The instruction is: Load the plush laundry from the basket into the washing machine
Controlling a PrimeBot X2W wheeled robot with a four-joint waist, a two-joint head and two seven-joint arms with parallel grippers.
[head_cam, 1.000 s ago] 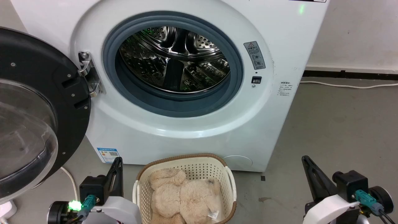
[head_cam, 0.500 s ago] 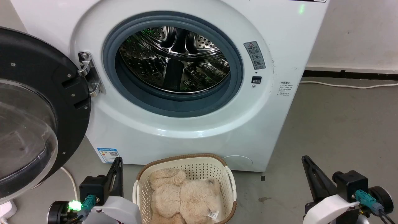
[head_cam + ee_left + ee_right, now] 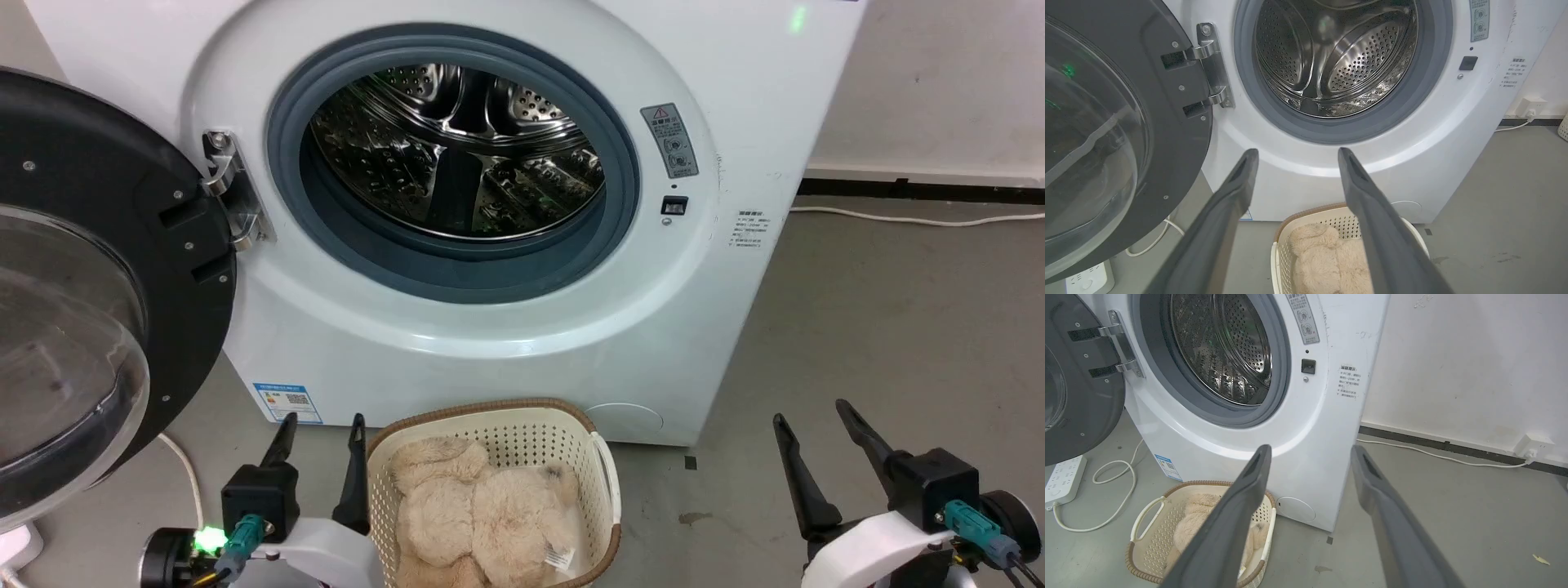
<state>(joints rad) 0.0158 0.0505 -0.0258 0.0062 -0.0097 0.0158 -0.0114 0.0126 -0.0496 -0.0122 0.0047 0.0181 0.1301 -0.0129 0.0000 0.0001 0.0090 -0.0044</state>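
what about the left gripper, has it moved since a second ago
Yes. The left gripper has opened, its fingers spreading sideways; one now lies close by the basket's left rim.

white front-loading washing machine [image 3: 506, 359], centre: 1 | black-framed round glass door [image 3: 73, 310], left edge: 1 | cream perforated plastic basket [image 3: 522, 441], bottom centre: 1 | fluffy cream-beige plush bundle [image 3: 482, 514]: 1 | dark two-fingered grippers: 2, left gripper [image 3: 323, 418], right gripper [image 3: 810, 411] | white power strip [image 3: 1063, 475]: 1

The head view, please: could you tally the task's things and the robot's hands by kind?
Washing machine: 1
Basket: 1
Plush laundry: 1
Hands: 2, left hand and right hand, both open
Total: 5
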